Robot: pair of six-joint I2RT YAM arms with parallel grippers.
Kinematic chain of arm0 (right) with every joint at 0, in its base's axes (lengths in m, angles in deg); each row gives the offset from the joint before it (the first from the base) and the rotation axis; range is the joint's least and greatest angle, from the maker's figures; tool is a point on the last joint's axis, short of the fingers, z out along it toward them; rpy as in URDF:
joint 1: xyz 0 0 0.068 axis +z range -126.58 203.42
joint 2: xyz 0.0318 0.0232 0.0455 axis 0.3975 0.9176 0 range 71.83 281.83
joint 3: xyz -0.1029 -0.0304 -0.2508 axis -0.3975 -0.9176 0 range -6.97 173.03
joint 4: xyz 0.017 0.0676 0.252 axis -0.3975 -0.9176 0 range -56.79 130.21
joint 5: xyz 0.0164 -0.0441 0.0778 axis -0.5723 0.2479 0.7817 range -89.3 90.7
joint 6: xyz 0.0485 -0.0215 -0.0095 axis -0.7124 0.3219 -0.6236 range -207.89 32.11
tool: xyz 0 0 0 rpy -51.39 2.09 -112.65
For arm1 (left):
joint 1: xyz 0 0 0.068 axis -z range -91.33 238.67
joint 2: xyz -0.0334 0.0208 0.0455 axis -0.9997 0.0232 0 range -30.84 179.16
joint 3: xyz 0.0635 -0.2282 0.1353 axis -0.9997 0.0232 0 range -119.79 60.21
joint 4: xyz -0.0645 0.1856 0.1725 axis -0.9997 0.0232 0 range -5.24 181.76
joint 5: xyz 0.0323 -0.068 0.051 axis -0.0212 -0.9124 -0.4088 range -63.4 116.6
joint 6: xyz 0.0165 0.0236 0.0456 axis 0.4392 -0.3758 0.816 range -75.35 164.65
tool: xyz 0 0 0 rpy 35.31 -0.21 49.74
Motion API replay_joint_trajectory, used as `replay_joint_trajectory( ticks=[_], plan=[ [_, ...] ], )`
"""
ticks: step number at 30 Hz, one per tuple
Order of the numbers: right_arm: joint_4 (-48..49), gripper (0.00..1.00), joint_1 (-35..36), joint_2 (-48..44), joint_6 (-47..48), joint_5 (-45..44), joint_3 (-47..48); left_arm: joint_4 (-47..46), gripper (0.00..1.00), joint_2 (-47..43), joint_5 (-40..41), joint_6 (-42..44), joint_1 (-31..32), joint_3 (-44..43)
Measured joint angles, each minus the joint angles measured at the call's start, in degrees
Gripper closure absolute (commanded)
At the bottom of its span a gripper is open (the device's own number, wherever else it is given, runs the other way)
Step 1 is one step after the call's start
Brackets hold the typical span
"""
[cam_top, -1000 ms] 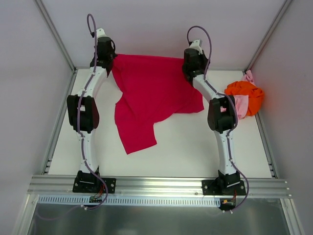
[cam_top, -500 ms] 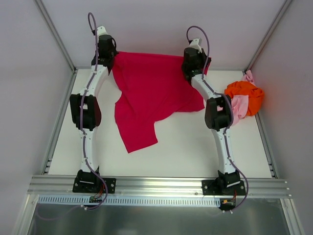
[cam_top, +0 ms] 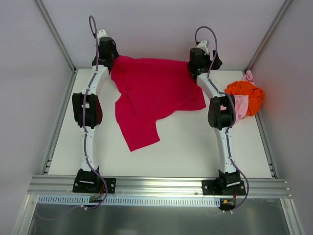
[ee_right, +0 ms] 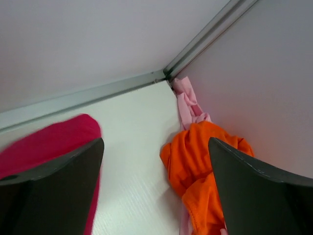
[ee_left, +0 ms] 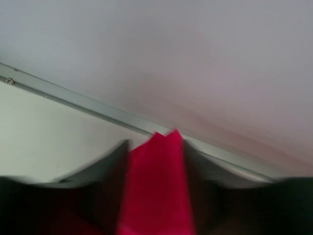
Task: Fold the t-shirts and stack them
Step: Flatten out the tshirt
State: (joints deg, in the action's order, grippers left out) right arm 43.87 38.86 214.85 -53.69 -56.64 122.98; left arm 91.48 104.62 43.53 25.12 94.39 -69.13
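Note:
The crimson t-shirt lies spread on the white table, its top edge along the back wall and one sleeve trailing toward the front. My left gripper is at the shirt's back left corner. In the blurred left wrist view a strip of crimson t-shirt fills the gap between the parted fingers of that left gripper. My right gripper stands wide open beside the shirt's back right corner, holding nothing. Between the tips of the right gripper bare table and part of the orange t-shirt show, with the crimson t-shirt off to the left.
The orange t-shirt is bunched on top of the pale pink t-shirt at the back right corner. The right wrist view shows the orange t-shirt and pink t-shirt against the side wall. Grey walls enclose the table.
Both grippers have opened. The right one let go of the shirt's back right corner and swung right. The lifted top edge is dropping onto the table.

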Motion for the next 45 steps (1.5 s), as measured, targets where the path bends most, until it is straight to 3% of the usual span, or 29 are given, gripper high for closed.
replay_joint_trajectory(
  ticks=[1,2,13,19,20,22,23,24,25,27,33,40,45],
  plan=[
    [-0.42,0.05,-0.33,-0.26,-0.68,0.35,-1.46,-0.24,0.03,-0.02,0.09,0.24,-0.24,0.24],
    [-0.92,0.05,-0.61,-0.63,-1.27,0.72,-3.02,-0.85,0.01,-0.35,0.13,0.09,-0.55,0.85],
    [-5.60,0.00,-0.52,-10.47,-6.12,5.57,-18.67,-2.97,0.01,-7.69,-0.55,-0.74,0.50,12.15],
    [-3.10,0.16,2.19,-23.06,-8.41,8.83,-29.55,-6.49,0.01,-22.93,0.57,-2.10,9.01,32.24],
    [-3.48,0.29,2.80,-24.41,-9.22,9.11,-29.44,-6.97,0.15,-25.66,1.79,-2.12,11.96,35.04],
    [-5.14,0.46,3.41,-25.99,-10.67,10.16,-29.40,-6.84,0.40,-29.35,2.86,-3.17,16.72,38.34],
    [-6.12,0.55,3.76,-26.80,-11.28,10.60,-29.42,-6.82,0.60,-30.95,2.62,-4.20,18.99,39.71],
    [-7.41,0.74,3.96,-27.41,-12.59,11.65,-29.51,-6.71,0.94,-32.30,2.43,-5.40,20.52,41.11],
    [-9.18,0.86,4.04,-28.00,-13.77,12.96,-29.59,-6.75,1.00,-33.75,2.16,-6.73,21.49,43.12],
    [-12.96,0.99,4.04,-28.92,-16.39,16.06,-29.68,-6.45,1.00,-36.81,2.19,-8.33,21.57,48.87],
    [-24.76,0.99,4.04,-29.20,-22.77,23.34,-29.66,-3.65,1.00,-43.04,2.86,-14.88,19.37,68.08],
    [-32.83,0.99,4.04,-29.20,-28.13,31.06,-29.75,-1.86,1.00,-42.38,0.96,-18.75,23.74,70.25],
    [-33.46,0.99,4.09,-30.01,-29.51,33.90,-32.76,-3.04,1.00,-38.62,-2.03,-20.79,24.68,71.43]
  ],
)
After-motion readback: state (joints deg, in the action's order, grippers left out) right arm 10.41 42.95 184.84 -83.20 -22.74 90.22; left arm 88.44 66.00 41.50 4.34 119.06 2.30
